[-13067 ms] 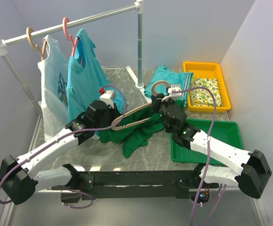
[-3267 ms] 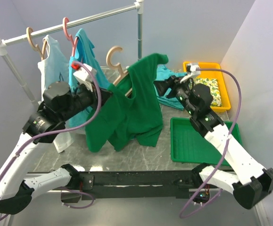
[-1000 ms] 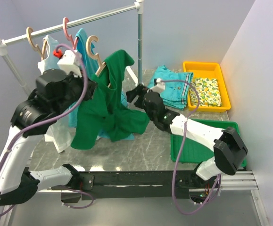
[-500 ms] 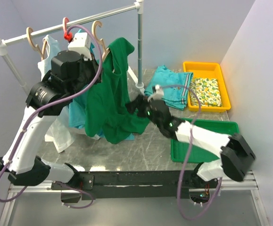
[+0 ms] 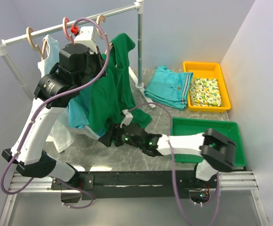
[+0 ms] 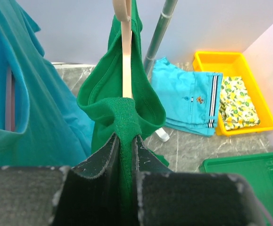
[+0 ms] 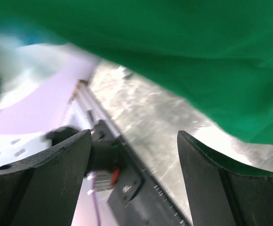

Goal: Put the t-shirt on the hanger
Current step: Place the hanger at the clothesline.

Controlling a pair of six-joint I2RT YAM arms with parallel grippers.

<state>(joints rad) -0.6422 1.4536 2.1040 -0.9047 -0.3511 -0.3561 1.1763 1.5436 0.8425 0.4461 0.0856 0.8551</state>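
Note:
The dark green t-shirt [image 5: 110, 89] hangs from the beige hanger [image 5: 101, 21], whose hook is up at the rail; I cannot tell whether it rests on it. In the left wrist view the hanger's shoulder [image 6: 126, 61] runs through the t-shirt's [image 6: 109, 87] neck opening. My left gripper [image 5: 104, 56] is raised high and is shut on the t-shirt's green shoulder fabric over the hanger [image 6: 126, 139]. My right gripper [image 5: 109, 139] is low over the table at the hem, open and holding nothing. In its own view the right gripper [image 7: 134, 134] stands wide under the t-shirt [image 7: 183, 52].
The metal rail [image 5: 46, 29] carries a turquoise shirt [image 5: 77, 113] on a pink hanger [image 5: 66, 23] and a white shirt [image 5: 56, 132]. The rail post [image 5: 139, 47] stands behind. Folded turquoise clothes [image 5: 167, 92], a yellow bin [image 5: 203, 68] and a green tray [image 5: 183, 126] are on the right.
My left arm has lifted the hanger and t-shirt higher, up to the rail. My right arm has swung down and left to below the shirt's hem, jaws now opened wide.

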